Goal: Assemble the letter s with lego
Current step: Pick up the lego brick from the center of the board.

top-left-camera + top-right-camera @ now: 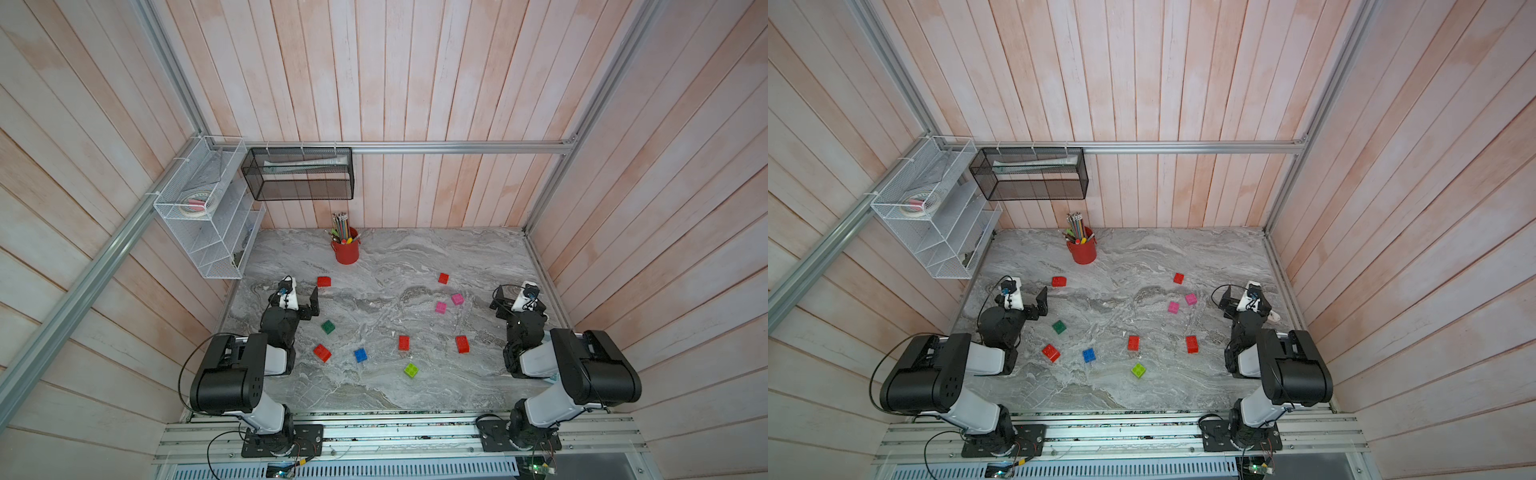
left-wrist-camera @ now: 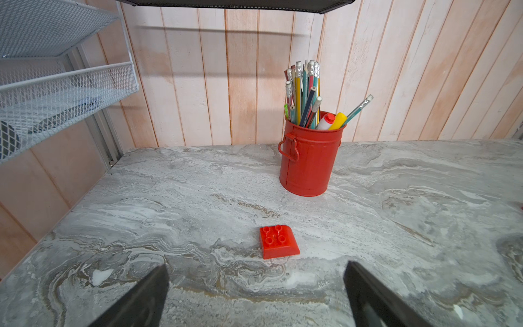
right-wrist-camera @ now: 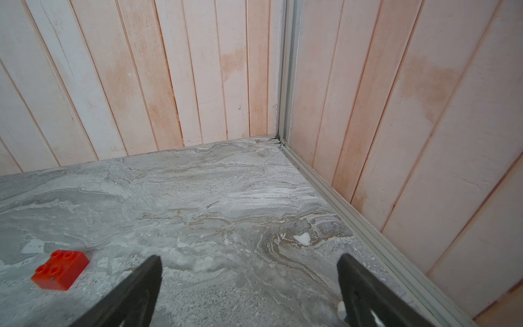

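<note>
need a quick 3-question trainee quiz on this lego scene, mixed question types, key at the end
1. True or false: the right gripper is shut on a brick.
2. What colour is the brick lying nearest the arms' base rail?
3. Which colour of brick lies closest to the pencil cup? A blue, B red, C pink.
Key: 1 false, its jaws stand open and empty. 2 the lime green brick. 3 B, the red brick.
</note>
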`<action>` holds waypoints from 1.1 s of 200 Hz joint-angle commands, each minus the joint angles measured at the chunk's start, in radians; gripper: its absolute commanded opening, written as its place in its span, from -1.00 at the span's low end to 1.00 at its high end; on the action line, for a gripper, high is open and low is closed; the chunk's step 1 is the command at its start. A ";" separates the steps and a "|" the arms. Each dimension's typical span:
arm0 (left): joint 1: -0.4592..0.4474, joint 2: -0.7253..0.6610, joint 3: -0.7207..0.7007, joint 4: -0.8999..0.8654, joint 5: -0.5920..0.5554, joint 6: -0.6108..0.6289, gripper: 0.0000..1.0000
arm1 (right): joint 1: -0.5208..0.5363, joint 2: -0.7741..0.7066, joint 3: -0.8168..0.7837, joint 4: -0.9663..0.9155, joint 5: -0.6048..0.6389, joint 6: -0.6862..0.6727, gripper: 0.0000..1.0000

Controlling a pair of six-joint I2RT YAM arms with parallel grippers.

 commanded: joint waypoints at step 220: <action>-0.006 -0.175 0.647 -1.527 0.369 0.756 1.00 | 0.078 -0.470 0.389 -1.151 -0.758 -0.273 0.95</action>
